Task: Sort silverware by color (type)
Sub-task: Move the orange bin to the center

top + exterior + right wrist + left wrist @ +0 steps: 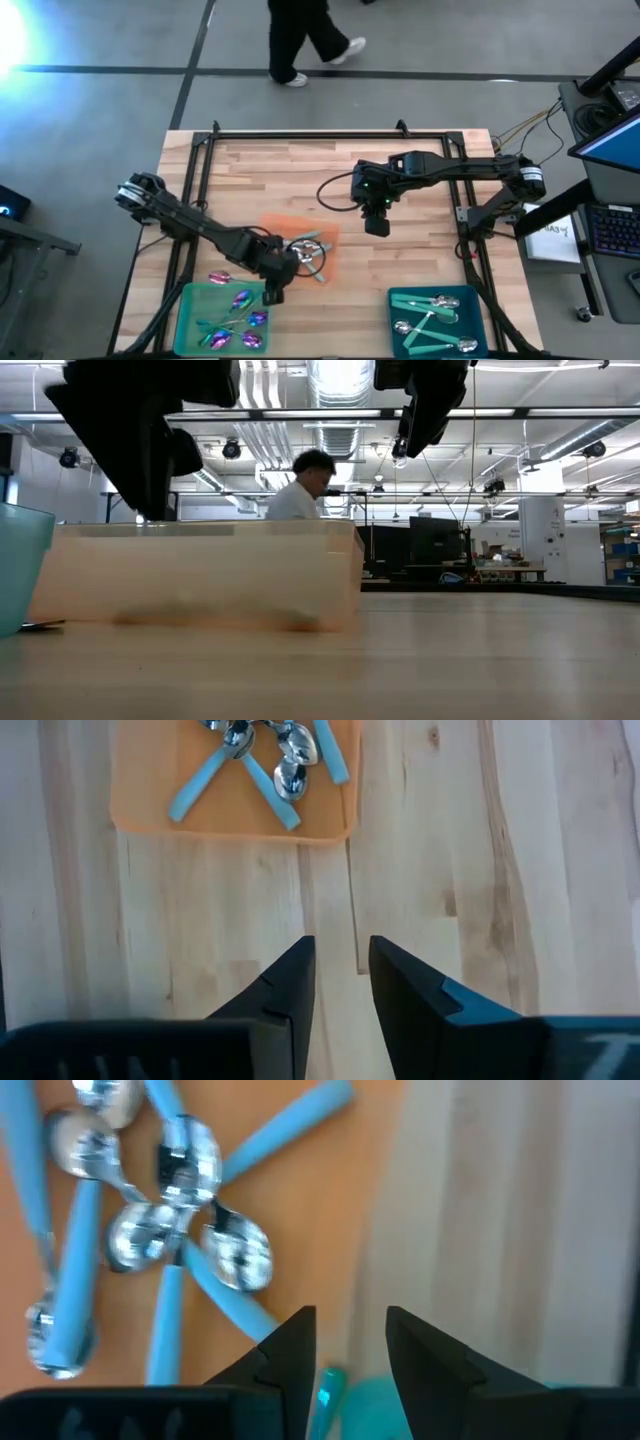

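Note:
An orange tray (283, 228) holds a heap of spoons (310, 250) with light-blue handles and silver bowls, seen close in the left wrist view (180, 1210). A green tray (190, 305) at the near left holds spoons with purple-pink bowls (240, 320). A teal tray (480, 305) at the near right holds silver-bowled spoons (430, 320). My left gripper (273, 291) (350, 1345) hovers open and empty between the orange tray's near edge and the green tray's far right corner. My right gripper (377, 224) (340, 970) hangs open and empty over bare wood right of the orange tray.
A black metal frame (300, 135) runs around the table's far and side edges. Bare wood (400, 260) lies between the orange and teal trays. One purple-bowled spoon (219, 276) lies on the table beyond the green tray. A person (300, 40) walks on the floor past the far edge.

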Controlling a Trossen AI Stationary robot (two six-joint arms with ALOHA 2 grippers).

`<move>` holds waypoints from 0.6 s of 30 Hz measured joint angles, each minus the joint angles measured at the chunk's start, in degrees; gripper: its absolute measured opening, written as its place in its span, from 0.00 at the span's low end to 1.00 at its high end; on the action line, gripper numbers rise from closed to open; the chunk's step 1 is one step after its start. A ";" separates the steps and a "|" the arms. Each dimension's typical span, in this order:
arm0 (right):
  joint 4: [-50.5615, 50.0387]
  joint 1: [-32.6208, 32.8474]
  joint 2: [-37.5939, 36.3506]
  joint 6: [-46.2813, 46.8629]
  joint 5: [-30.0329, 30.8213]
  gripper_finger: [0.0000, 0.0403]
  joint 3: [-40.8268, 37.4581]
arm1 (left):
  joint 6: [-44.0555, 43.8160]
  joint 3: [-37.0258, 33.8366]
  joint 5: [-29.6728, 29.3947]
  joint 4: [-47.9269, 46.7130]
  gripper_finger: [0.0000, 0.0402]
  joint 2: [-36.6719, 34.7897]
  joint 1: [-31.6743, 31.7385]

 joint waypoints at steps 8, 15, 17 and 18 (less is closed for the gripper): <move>-0.02 0.00 0.07 -0.37 0.00 0.23 -0.02 | 0.16 -0.06 -0.60 -0.07 0.26 5.12 0.35; -1.18 0.00 0.05 -0.45 0.00 0.21 -0.02 | -0.08 1.58 -0.48 0.20 0.07 8.77 0.77; -2.63 0.00 0.03 -0.50 0.00 0.20 -0.02 | -0.04 2.21 -0.36 0.48 0.02 9.38 1.35; -3.33 0.00 0.01 -0.52 0.00 0.20 -0.02 | -0.01 2.48 -0.39 0.47 0.02 9.65 1.72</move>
